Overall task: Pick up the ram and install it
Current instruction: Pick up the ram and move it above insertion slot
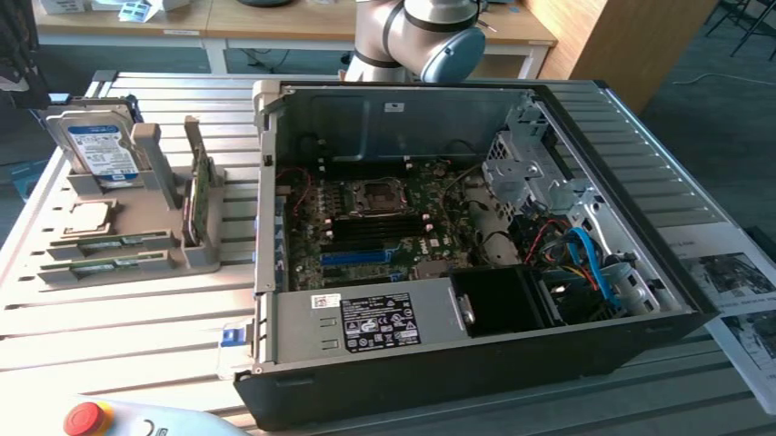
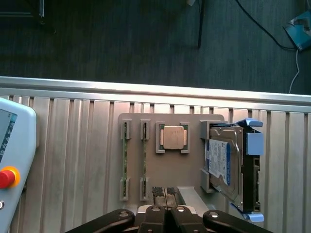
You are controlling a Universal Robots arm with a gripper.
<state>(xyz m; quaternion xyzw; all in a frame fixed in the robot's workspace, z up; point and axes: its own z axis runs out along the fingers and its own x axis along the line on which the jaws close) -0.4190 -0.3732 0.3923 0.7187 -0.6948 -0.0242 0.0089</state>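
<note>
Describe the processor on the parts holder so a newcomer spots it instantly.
Beside the open black computer case, a grey plastic parts holder rests on the ribbed metal table. On it, the square silver processor chip lies flat between the upright blue-labelled hard drive and two slim green memory sticks; it alone is square.

Ram sticks [image 1: 112, 243]: clear overhead. Obstacles: upright hard drive [image 1: 100, 147] on far side; computer case [image 1: 263, 209] wall, the exterior view's right.
</note>
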